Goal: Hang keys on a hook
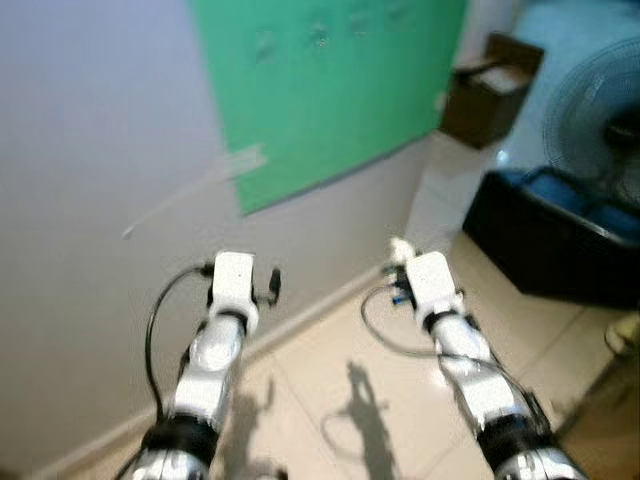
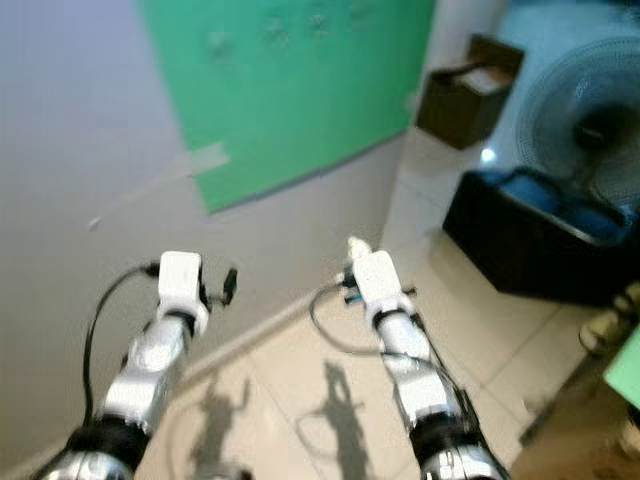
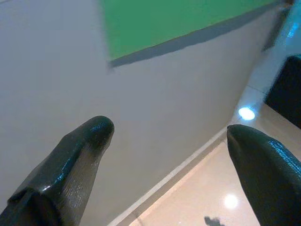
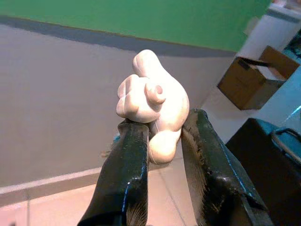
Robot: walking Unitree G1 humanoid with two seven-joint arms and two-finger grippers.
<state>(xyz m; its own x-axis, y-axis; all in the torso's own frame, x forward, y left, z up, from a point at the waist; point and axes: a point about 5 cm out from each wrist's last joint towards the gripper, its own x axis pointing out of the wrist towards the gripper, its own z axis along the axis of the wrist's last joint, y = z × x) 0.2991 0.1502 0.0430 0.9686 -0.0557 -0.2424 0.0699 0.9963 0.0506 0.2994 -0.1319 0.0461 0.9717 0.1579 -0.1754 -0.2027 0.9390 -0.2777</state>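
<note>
In the right claw (image 4: 162, 136): a cream, lumpy key charm (image 4: 153, 106).

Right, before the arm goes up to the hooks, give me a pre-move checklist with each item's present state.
1. Right gripper holds something: ok, its fingers are shut on a white lumpy charm.
2. Keys hang from that charm: cannot tell, no keys can be made out.
3. Left gripper free: ok, fingers wide apart, nothing between them.
4. Hooks located: cannot tell, small blurred marks sit near the top of the green board.
5. Gripper near the hooks: not ok, the right gripper is well below the board.
6. Steady view: not ok, both eye views are blurred.
</note>
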